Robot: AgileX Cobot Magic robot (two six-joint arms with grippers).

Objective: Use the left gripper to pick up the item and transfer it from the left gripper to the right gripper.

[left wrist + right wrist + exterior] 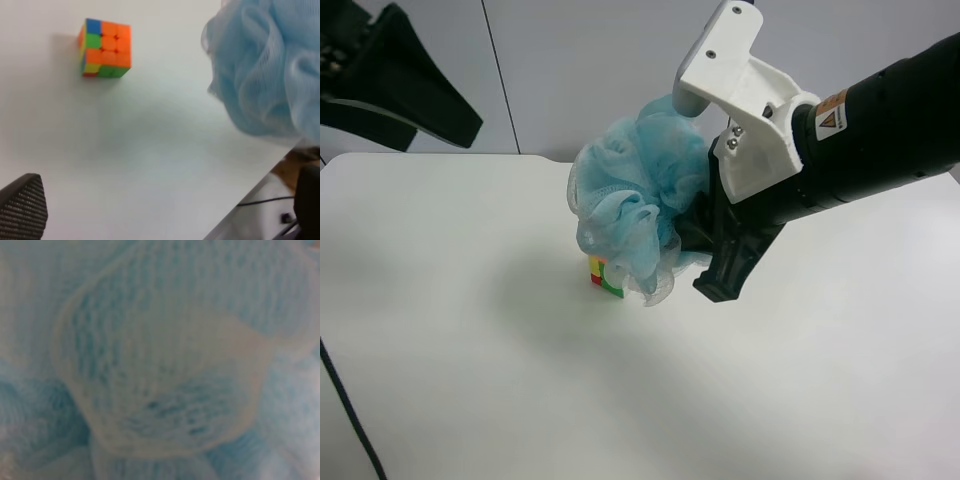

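Note:
The light blue mesh pouf point(630, 190) hangs in the air above the white table point(470, 380). The right gripper point(698, 240), on the arm with the white bracket, is shut on its right side. The pouf fills the right wrist view point(160, 360) and hides that gripper's fingers there. The all-black left gripper point(430, 120) is far off at the exterior high view's upper left, open and empty. In the left wrist view one ribbed fingertip point(22, 210) shows at the corner, with the pouf point(270, 70) well apart from it.
A multicoloured puzzle cube point(603, 277) sits on the table just below the pouf, partly hidden by it; it shows whole in the left wrist view point(105, 48). The table's edge point(250, 192) runs diagonally there, with floor and cables beyond.

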